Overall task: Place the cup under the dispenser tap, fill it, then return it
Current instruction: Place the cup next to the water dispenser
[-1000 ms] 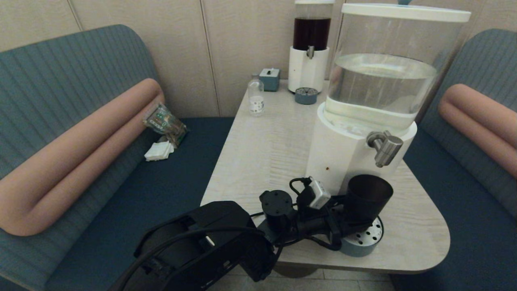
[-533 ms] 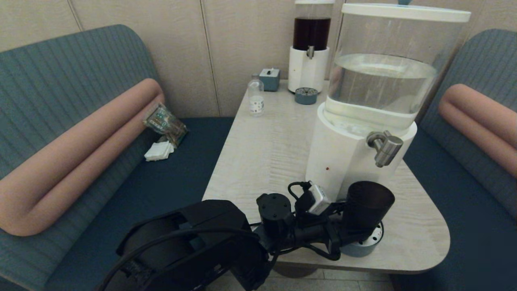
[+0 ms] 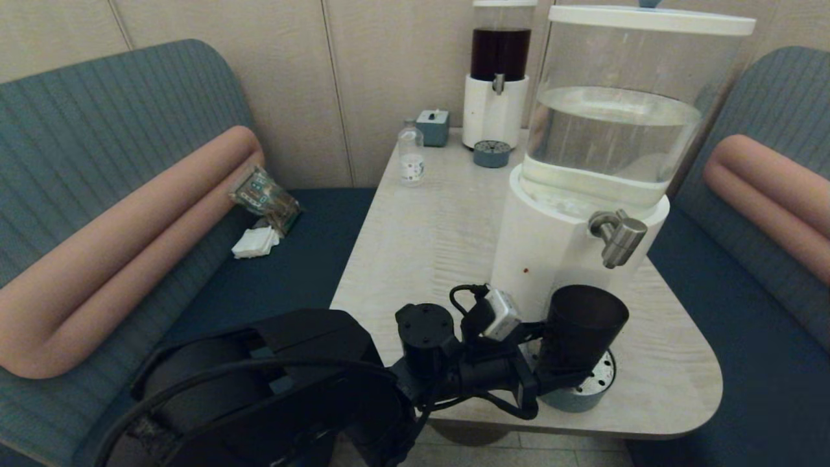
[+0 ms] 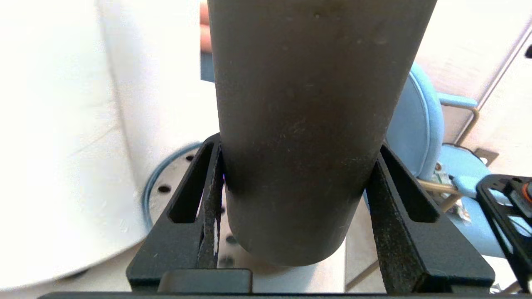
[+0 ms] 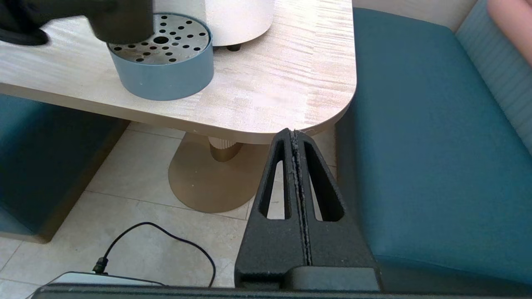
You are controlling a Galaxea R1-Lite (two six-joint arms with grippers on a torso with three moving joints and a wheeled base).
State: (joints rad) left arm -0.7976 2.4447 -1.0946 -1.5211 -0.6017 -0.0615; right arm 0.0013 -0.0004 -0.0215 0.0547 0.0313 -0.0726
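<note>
The black cup [image 3: 583, 321] hangs upright just over the left part of the blue drip tray [image 3: 587, 390], its rim a little left of and below the steel dispenser tap [image 3: 617, 237]. My left gripper [image 3: 556, 375] is shut on the cup's lower body. In the left wrist view the two fingers press both sides of the cup [image 4: 307, 104], the left gripper [image 4: 298, 146] holding its base clear of the perforated tray [image 4: 174, 182]. My right gripper [image 5: 294, 132] is shut and empty, parked below the table's near right corner; from there the cup [image 5: 120, 20] shows above the tray [image 5: 162, 62].
The big white-based dispenser [image 3: 545, 253] stands right behind the cup. Far back are the dark-liquid dispenser [image 3: 498, 71], a small clear bottle [image 3: 410, 159] and a small blue box [image 3: 433, 126]. Teal benches flank the table [image 3: 421, 240]; a cable lies on the floor [image 5: 166, 236].
The left arm has drawn back toward me and to the left, carrying the cup slightly left over the tray. The right arm has not moved.
</note>
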